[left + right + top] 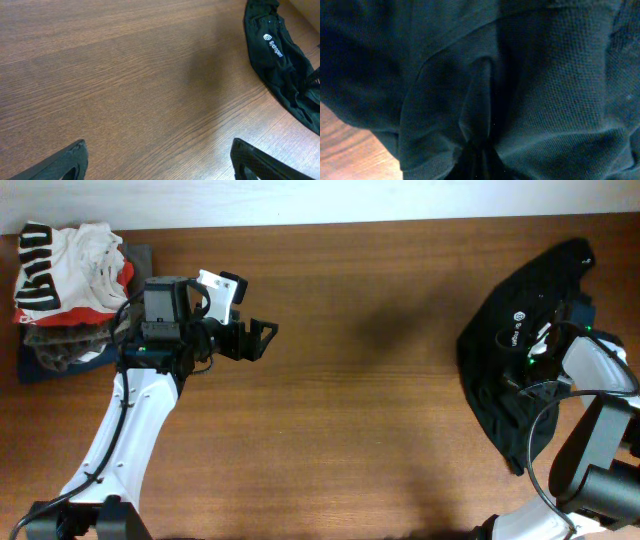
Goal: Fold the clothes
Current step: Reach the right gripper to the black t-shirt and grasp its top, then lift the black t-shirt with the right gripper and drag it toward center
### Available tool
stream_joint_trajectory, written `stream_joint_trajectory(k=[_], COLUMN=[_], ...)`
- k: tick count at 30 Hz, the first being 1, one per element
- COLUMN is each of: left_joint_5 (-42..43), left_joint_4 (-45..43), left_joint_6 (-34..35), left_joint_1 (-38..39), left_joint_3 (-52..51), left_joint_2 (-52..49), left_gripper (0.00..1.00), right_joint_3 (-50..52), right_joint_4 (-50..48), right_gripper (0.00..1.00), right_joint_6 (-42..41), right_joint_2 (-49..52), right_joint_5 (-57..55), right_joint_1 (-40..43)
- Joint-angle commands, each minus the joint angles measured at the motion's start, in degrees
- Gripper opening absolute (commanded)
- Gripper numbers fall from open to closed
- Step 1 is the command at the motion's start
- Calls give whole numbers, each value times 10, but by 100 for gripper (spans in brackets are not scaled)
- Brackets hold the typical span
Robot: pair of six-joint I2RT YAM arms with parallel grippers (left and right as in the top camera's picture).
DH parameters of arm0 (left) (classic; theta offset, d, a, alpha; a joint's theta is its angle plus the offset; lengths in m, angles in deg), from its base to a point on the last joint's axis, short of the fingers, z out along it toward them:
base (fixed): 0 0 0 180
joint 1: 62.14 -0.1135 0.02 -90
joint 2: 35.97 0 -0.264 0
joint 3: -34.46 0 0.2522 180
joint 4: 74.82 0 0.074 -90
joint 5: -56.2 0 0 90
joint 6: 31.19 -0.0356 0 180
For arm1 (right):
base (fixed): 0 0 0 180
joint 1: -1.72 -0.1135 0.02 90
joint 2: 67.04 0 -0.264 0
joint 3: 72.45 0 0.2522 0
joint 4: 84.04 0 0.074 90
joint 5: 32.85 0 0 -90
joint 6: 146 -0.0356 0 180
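The clothes, a black T-shirt with a small white logo, lie crumpled at the table's right side; they also show at the upper right of the left wrist view. My right gripper sits on the shirt, shut on a pinched ridge of its black fabric, which fills the right wrist view. My left gripper hovers open over bare wood at the left, far from the shirt, its two dark fingertips wide apart with nothing between them.
A pile of other garments, white with black-and-red print on top of grey and navy ones, lies at the far left corner behind my left arm. Brown wooden table stretches between the arms.
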Motion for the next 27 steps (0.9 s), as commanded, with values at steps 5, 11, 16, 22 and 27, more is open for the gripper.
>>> stream_joint_trajectory(k=[5, 11, 16, 22, 27], left_joint_5=[10, 32, 47, 46, 41], left_joint_4=[-1, -27, -55, -59, -59], left_joint_6=[-5, -3, 4, 4, 4], left_joint_1=[2, 2, 1, 1, -9], left_joint_3=[11, 12, 13, 14, 15], left_joint_2=[0, 0, 2, 20, 54], left_gripper=[72, 64, 61, 61, 61], right_joint_3=[-9, -85, -211, -348, -396], right_joint_4=[1, 43, 123, 160, 160], right_gripper=[4, 4, 4, 4, 4], right_joint_6=[22, 111, 143, 140, 135], right_joint_2=[-2, -48, -76, -78, -78], right_joint_5=[21, 171, 174, 161, 160], right_joint_1=[-1, -17, -91, -202, -275])
